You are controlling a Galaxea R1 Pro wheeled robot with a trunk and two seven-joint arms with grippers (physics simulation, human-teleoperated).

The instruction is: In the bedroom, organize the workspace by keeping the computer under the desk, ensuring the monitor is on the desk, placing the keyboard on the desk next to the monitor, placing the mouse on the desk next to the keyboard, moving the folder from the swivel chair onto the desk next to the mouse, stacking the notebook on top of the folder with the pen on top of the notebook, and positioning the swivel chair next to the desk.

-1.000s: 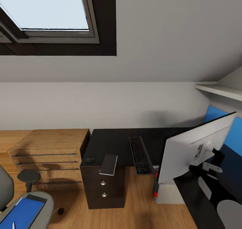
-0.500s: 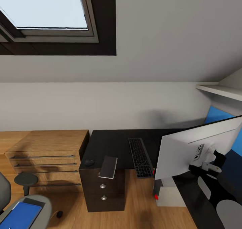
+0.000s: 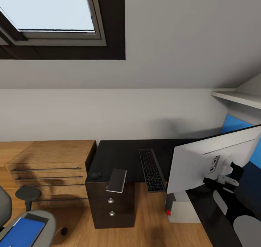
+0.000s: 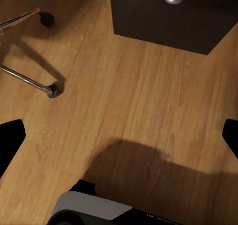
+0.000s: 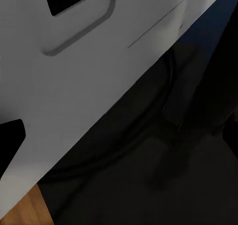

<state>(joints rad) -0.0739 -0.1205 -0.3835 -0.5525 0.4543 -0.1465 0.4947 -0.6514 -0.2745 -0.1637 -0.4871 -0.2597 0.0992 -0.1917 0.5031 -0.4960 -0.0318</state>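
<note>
The keyboard, notebook and mouse lie on the table; the monitor stands tilted. Both tools are open.

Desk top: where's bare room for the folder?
The desk has a bare black patch between the mouse, the notebook, the keyboard and the back wall. Right of the keyboard, the monitor crowds it.
</note>
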